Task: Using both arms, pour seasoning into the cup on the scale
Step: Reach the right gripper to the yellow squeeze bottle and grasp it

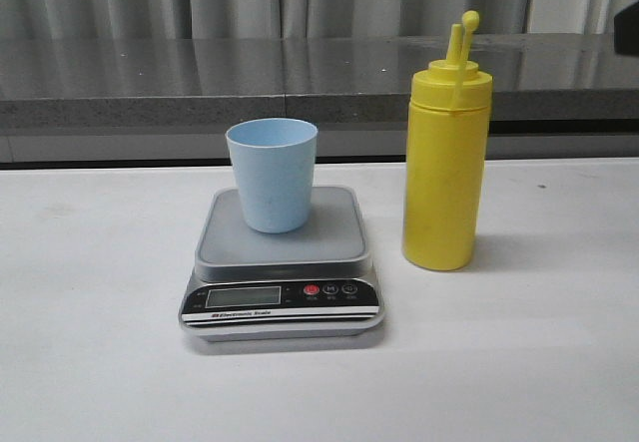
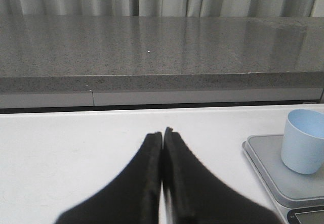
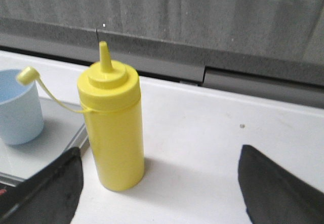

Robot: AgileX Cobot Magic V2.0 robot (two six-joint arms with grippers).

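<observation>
We have nothing in hand yet: cup (image 1: 272, 174) sits on scale (image 1: 282, 267), bottle (image 1: 445, 168) stands uncapped; left gripper (image 2: 163, 133) closed empty, right gripper (image 3: 161, 183) spread wide.

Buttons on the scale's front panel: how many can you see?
3, in a row right of the display on the scale: red button, then two dark round buttons. None look hidden.

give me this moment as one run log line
cup: upright on scale | seasoning: upright on table beside scale, uncapped | left gripper: shut, empty | right gripper: open, facing seasoning
</observation>
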